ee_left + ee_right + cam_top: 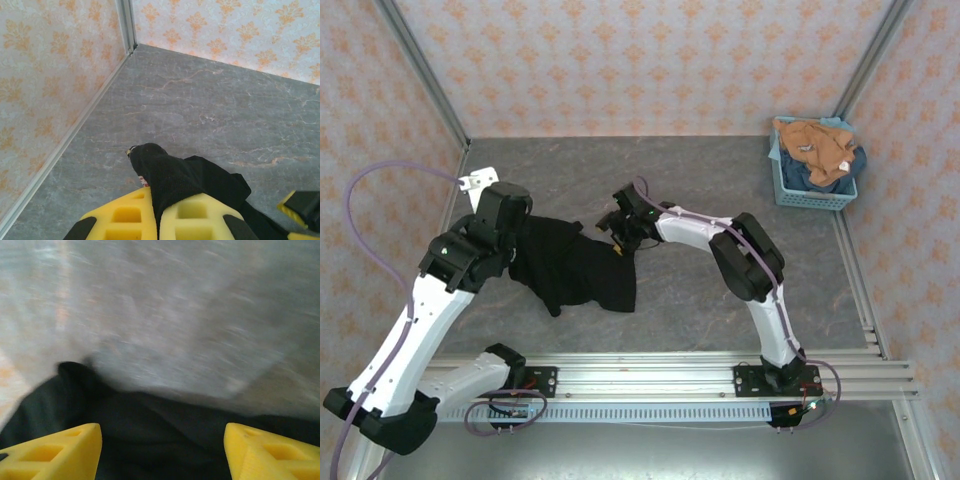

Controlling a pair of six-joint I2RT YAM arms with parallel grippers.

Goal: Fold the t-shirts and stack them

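Observation:
The black t-shirt (575, 272) lies crumpled on the grey table between the two arms. My left gripper (523, 240) is at its left edge, shut on a bunched fold of the black t-shirt (185, 175), which sticks out past the yellow fingers (125, 215). My right gripper (617, 228) hovers open over the shirt's far right edge. In the right wrist view the black t-shirt (150, 430) lies beneath and between its spread fingers (55, 450), not pinched. An orange-tan t-shirt (815, 145) and a dark blue one (817, 177) sit in the basket.
The light blue mesh basket (807, 196) stands at the back right corner by the patterned wall. A metal frame post (126, 25) and the wall run close along the left of the left gripper. Bare grey tabletop (720, 180) stretches behind the shirt.

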